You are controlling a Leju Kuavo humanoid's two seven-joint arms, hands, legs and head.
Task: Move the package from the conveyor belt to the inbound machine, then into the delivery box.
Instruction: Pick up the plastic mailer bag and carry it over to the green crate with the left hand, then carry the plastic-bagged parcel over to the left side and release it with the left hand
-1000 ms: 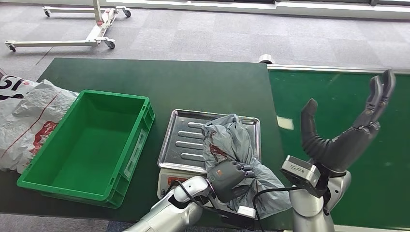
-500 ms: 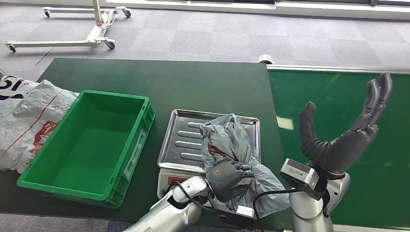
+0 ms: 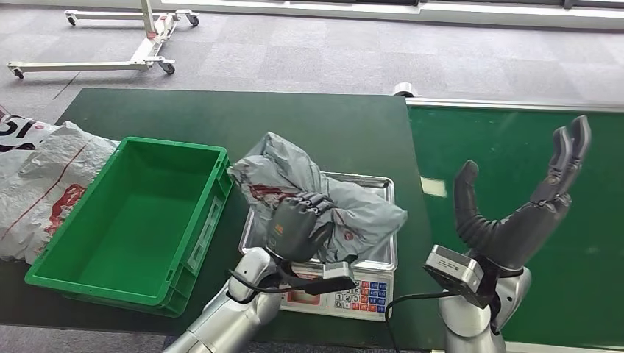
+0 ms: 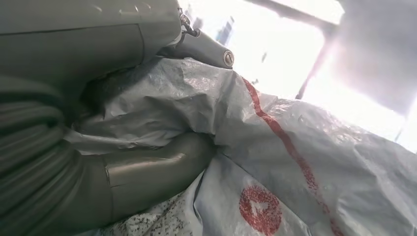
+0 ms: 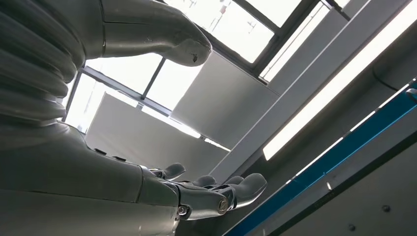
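Note:
The package [image 3: 309, 195] is a crumpled grey plastic mailer with red print. My left hand [image 3: 294, 226] grips it and holds it lifted over the scale's steel tray [image 3: 380, 250], its upper end leaning toward the green crate [image 3: 129, 220]. In the left wrist view my fingers [image 4: 147, 172] dig into the grey bag [image 4: 305, 167]. My right hand [image 3: 519, 209] stands raised and open above the green conveyor belt [image 3: 515, 147], palm up, holding nothing. The right wrist view has its fingers [image 5: 216, 191] spread against the ceiling.
The scale's keypad [image 3: 360, 294] faces me at the table's near edge. A white sack with red print [image 3: 37, 184] lies left of the crate. A wheeled metal stand [image 3: 140, 44] is on the carpet beyond the dark green table [image 3: 294, 125].
My left hand has risen and swung left with the package, lifting it off the tray toward the crate. The scale's keypad is now uncovered. My right hand has barely shifted.

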